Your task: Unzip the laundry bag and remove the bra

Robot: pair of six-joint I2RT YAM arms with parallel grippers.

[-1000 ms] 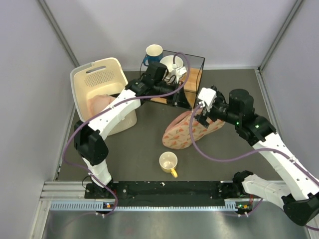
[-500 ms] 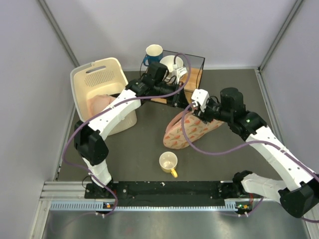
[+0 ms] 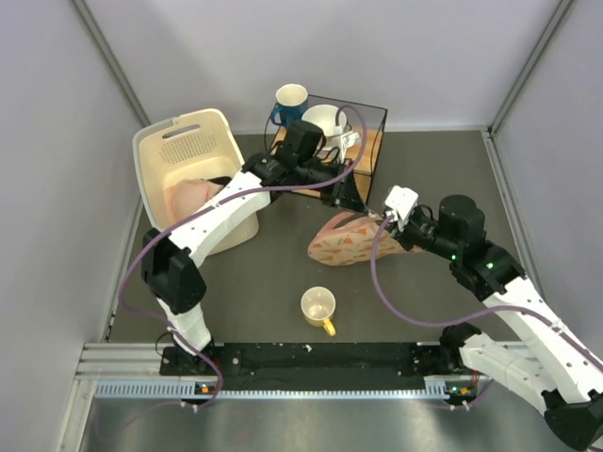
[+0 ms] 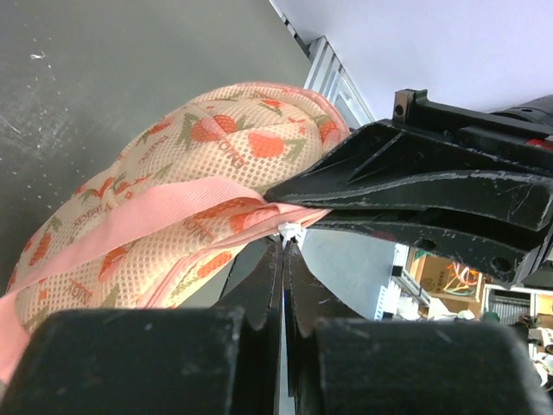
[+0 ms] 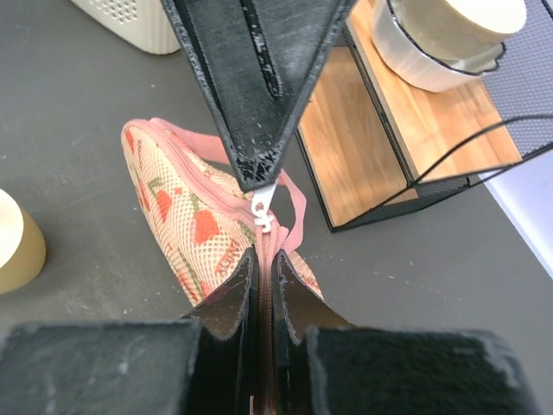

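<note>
Here the beige-pink mesh laundry bag with red-orange prints (image 3: 350, 243) sits mid dark grey table (image 3: 283, 273), its far end raised. The left gripper (image 4: 285, 251) jaws pinch the small white zip pull (image 5: 262, 210). The right gripper (image 5: 265, 259) jaws clamp the pink trim just beside it. The tiny pull could slip free, or bunched cloth could jam the zip.

Left arm (image 3: 217, 212): base at near edge of desk (image 3: 283, 278), left side. Elbow raised, forearm stretched toward the far edge and rightward past centre. Left gripper (image 3: 364, 203) angled down, fingers pinched together on zip pull (image 5: 262, 207). Right arm (image 3: 513, 297): rises from near right corner, reaches in toward centre. Right gripper (image 3: 384, 219) clamped on bag (image 3: 341, 245) edge, its tips just beside the left gripper's tips.
</note>
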